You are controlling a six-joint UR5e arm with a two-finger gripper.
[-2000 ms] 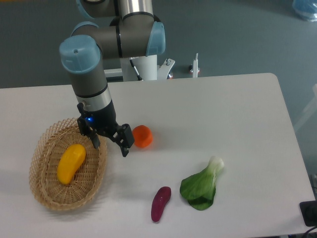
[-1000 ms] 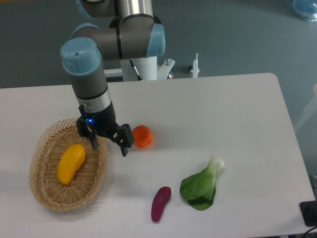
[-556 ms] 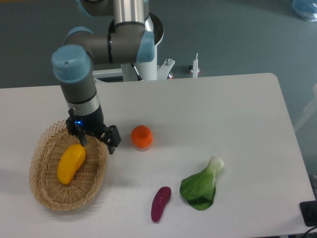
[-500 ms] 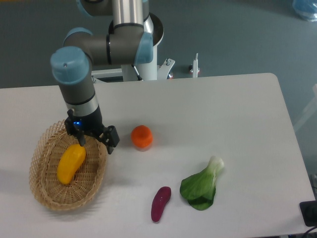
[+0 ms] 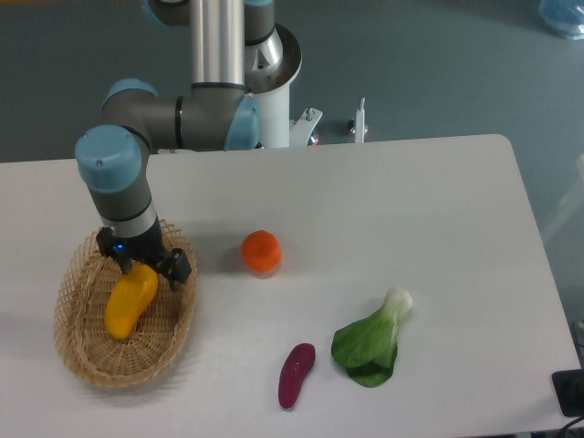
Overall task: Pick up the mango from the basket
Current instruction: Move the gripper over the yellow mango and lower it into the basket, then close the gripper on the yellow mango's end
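The mango [image 5: 129,301] is a smooth yellow-orange fruit lying lengthwise in the tan wicker basket [image 5: 80,358] at the table's left. My gripper [image 5: 148,270] is open and hangs over the basket's upper right part. Its two black fingers straddle the mango's upper end; one finger [image 5: 179,266] stands over the basket's right rim, the other is at the mango's upper left. The jaws are apart and hold nothing.
A round orange fruit [image 5: 262,251] sits on the table to the right of the basket. A small purple vegetable [image 5: 296,374] and a green bok choy [image 5: 372,339] lie near the front edge. The arm's base stands at the table's back.
The gripper has moved left from beside the orange fruit to over the basket, and now stands at the mango's upper end. It stays open. The objects have not moved.
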